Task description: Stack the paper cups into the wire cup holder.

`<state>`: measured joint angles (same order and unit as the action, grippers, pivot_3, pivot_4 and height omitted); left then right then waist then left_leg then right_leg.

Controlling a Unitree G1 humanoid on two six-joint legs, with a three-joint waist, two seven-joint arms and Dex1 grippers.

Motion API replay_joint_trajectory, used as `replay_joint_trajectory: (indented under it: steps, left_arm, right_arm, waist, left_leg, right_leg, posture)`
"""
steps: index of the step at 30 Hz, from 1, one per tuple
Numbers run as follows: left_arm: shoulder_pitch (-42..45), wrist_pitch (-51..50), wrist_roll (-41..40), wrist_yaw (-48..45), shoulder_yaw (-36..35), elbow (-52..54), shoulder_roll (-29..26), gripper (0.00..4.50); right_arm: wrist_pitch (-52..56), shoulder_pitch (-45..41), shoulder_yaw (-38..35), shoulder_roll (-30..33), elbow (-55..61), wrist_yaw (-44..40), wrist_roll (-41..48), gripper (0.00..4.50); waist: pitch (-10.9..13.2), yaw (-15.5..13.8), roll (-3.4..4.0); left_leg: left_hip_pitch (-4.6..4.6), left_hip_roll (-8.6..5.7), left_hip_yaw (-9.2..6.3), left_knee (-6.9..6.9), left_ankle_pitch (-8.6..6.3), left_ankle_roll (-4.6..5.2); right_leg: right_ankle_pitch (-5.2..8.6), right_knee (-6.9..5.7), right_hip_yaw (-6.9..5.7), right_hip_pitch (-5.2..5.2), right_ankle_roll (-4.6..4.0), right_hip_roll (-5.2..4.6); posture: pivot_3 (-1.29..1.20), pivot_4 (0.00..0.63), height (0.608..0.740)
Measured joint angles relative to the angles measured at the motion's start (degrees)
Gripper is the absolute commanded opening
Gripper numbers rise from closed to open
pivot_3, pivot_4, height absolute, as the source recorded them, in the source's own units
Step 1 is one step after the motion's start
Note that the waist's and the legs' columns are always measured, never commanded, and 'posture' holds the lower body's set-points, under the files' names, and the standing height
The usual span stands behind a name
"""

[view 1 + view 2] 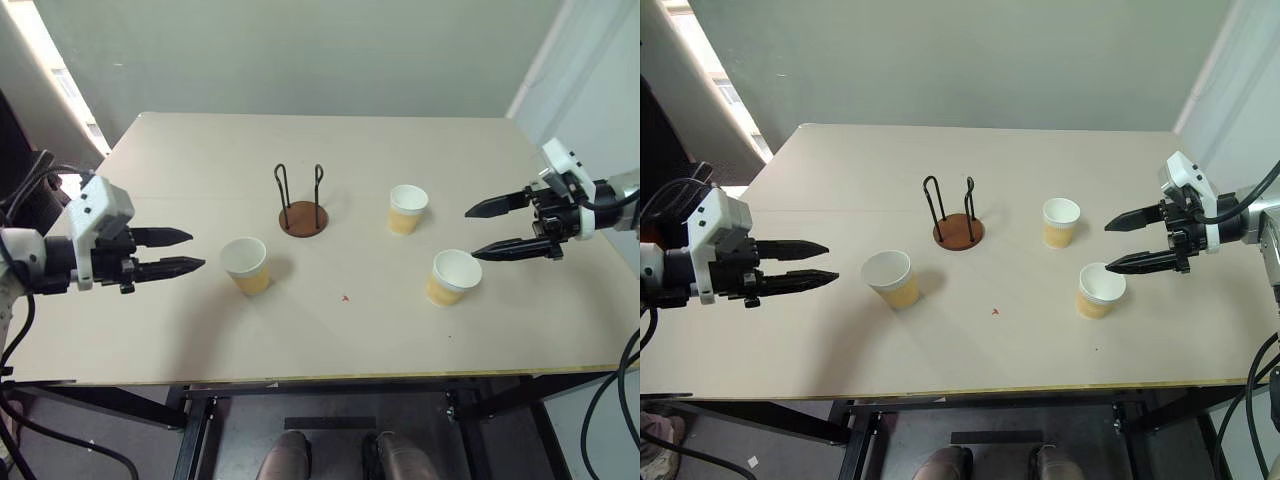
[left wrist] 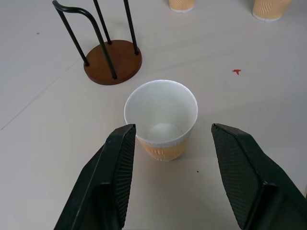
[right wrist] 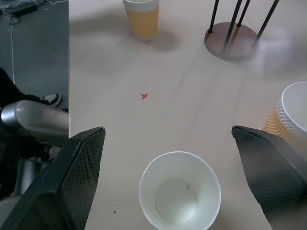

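Observation:
Three paper cups stand upright on the table: one left of centre [image 1: 246, 265], one at the right front [image 1: 453, 276] and one further back [image 1: 407, 208]. The wire cup holder [image 1: 302, 208], a reddish-brown disc with black wire loops, stands empty at the middle. My left gripper [image 1: 190, 252] hovers open just left of the left cup [image 2: 161, 120], its fingers [image 2: 117, 167] pointing at it. Above and right of the right front cup [image 3: 180, 191], my right gripper [image 1: 470, 235] hangs wide open, holding nothing.
The pale table [image 1: 330, 340] ends at a front edge close below the cups. A small red mark [image 1: 345, 297] lies between the left and right front cups. A wall rises behind the table's far edge.

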<state>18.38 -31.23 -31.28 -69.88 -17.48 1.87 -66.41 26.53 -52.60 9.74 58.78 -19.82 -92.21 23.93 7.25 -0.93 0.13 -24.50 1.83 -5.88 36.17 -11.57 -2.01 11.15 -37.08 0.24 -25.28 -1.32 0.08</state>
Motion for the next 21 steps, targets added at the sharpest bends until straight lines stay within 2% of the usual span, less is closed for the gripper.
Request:
replay_joint_trajectory:
  steps: [4, 7, 14, 18, 21]
  left_arm:
    - [0.8, 0.0, 0.08, 0.04, 0.6, -0.48, 0.19, 2.68]
    - [4.3, 0.23, 0.6, 1.48, 1.91, -2.32, 2.53, 2.68]
    - [20.72, 0.39, 8.41, 14.02, 9.85, -11.77, 13.59, 2.68]
    - [27.52, -1.87, 11.86, 17.94, 16.29, -17.0, 21.7, 2.68]
    - [31.98, -2.35, 14.76, 20.58, 19.0, -23.12, 25.76, 2.68]
  right_arm:
    - [0.0, 0.01, -0.02, 0.0, 0.0, 0.0, -0.01, 4.41]
    - [0.02, 0.26, -0.48, -0.04, -0.05, 0.0, -0.14, 4.41]
    - [0.57, 0.85, -2.55, -1.14, 0.67, 0.89, -0.49, 4.41]
    - [1.94, 2.27, -3.27, -2.32, 3.85, 1.91, -0.32, 4.41]
    - [3.31, 2.72, -4.15, -2.61, 6.69, 2.83, 0.29, 4.41]
  waist:
    - [0.0, 0.0, 0.0]
    - [0.0, -0.23, 0.0]
    - [0.0, -0.65, 0.0]
    - [0.0, -0.66, 0.0]
    - [0.0, -0.68, 0.0]
  left_leg:
    - [0.0, 0.0, 0.0, 0.01, 0.0, 0.0]
    - [0.01, 0.0, 0.0, 0.02, 0.02, 0.01]
    - [0.07, -0.02, 0.01, 0.15, 0.12, 0.09]
    - [0.0, -0.03, 0.02, 0.3, 0.1, 0.11]
    - [-0.02, -0.03, 0.04, 0.3, 0.1, 0.12]
  right_leg:
    - [0.0, 0.0, 0.0, 0.0, 0.01, 0.0]
    - [-0.01, -0.04, 0.0, 0.0, 0.02, 0.0]
    - [-0.4, 0.04, 0.0, 0.18, 0.48, -0.02]
    - [-0.51, 0.09, -0.01, 0.21, 0.67, -0.02]
    - [-0.55, 0.12, -0.02, 0.21, 0.74, -0.02]
  posture:
    - [0.0, 0.15, 0.74]
    - [0.0, 0.15, 0.74]
    - [0.0, 0.15, 0.74]
    - [0.0, 0.15, 0.74]
    - [0.0, 0.15, 0.74]
